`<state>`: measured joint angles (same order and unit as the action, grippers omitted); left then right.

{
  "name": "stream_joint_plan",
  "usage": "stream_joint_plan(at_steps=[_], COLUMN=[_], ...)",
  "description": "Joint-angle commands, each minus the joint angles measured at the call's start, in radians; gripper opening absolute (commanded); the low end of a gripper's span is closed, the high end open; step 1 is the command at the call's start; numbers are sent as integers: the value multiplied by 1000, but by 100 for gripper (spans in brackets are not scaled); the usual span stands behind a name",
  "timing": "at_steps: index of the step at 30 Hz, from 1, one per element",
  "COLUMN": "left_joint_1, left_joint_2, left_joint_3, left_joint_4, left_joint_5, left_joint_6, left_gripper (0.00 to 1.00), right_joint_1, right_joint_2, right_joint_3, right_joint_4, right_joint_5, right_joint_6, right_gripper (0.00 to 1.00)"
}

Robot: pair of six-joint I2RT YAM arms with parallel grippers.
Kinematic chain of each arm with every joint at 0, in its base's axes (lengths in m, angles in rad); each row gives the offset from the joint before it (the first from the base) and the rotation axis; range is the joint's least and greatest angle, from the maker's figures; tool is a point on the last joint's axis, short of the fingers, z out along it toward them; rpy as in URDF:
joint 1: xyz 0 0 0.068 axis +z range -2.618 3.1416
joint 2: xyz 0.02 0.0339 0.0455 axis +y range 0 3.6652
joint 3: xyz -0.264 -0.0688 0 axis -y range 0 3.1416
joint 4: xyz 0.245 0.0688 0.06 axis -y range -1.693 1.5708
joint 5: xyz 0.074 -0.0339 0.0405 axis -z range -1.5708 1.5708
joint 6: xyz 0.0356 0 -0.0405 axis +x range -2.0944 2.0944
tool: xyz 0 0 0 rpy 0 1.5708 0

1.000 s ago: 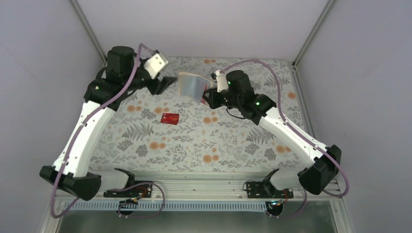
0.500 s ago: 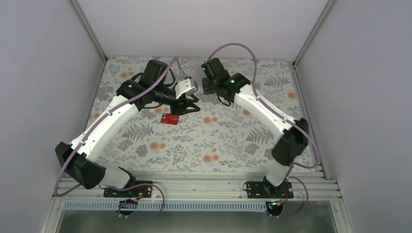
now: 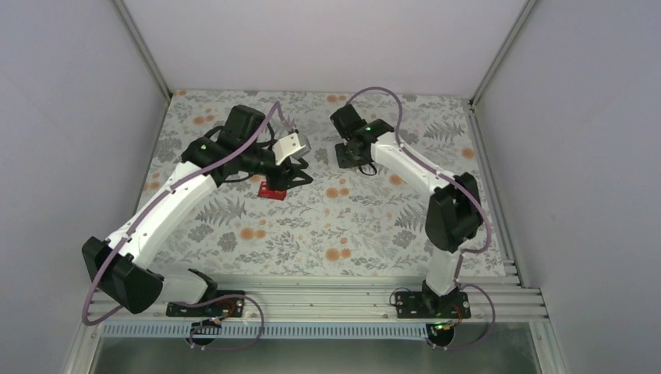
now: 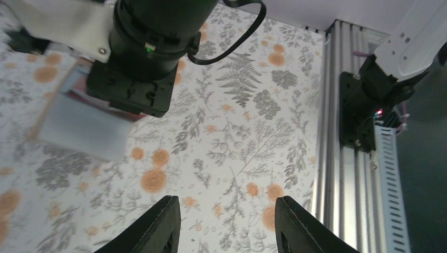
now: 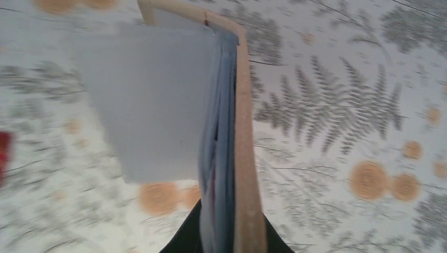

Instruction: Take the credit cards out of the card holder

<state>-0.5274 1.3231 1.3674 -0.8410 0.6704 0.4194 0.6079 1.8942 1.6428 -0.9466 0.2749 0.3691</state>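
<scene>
Looking down from above, we see the left gripper (image 3: pixel 295 176) high over the floral table (image 3: pixel 351 226), just beside a red credit card (image 3: pixel 272 190) that lies flat on the cloth. The right gripper (image 3: pixel 348 154) hangs near it, off to its right. Whatever it grips is hidden beneath its wrist here.

From the left wrist, we see the left gripper's jaws standing apart with only tablecloth between them. Ahead and up to the left, the right gripper holds the card holder (image 4: pixel 79 129). Its pale blue-grey panel faces us, blurred, with a tan edge along one side.

From the right wrist, we see the right gripper clamped on the card holder's end. The tan outer edge runs straight away from the fingers, marking the long axis, and one pale panel fans out to the left. We cannot tell whether cards remain inside. We judge that the free left gripper must reach across toward that open left side.
</scene>
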Motion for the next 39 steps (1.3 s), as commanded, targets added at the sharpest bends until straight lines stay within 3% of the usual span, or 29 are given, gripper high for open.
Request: stream_joint_plan(at_steps=[1,5,8,12,16,25,33,39], left_joint_1=[13,81,151,147,150,175,173,174], left_joint_2=[57,150,139,85,117,99,73,40], left_joint_3=[-19,-15,-57,-120,-87,-44,39,100], left_joint_4=[71,127,281,428,393,384,328,253], left_joint_5=[139,251,218,137,121,166,242,222], left_joint_6=[-78,-166,-259,-322,-313,-314,-267,-202], left_gripper=[46,45,43,41,38,35,36,40], right_joint_1=[13,13,16,23,23,23,24,23], right_joint_2=[-98,-181,-249,-288,-342,-440,-535,-602], right_joint_3=[-36,-90,-133,-141,-188,-273,-336,-368], right_joint_4=[142,254,320,361,457,577,695,750], right_joint_5=[-243,-415,-498,-556,-695,-825,-986,-1071], right_joint_6=[-41,-46,-37,-43,-55,-103,-151,-174], right_gripper=[4,4,4,4,4,4,4,4])
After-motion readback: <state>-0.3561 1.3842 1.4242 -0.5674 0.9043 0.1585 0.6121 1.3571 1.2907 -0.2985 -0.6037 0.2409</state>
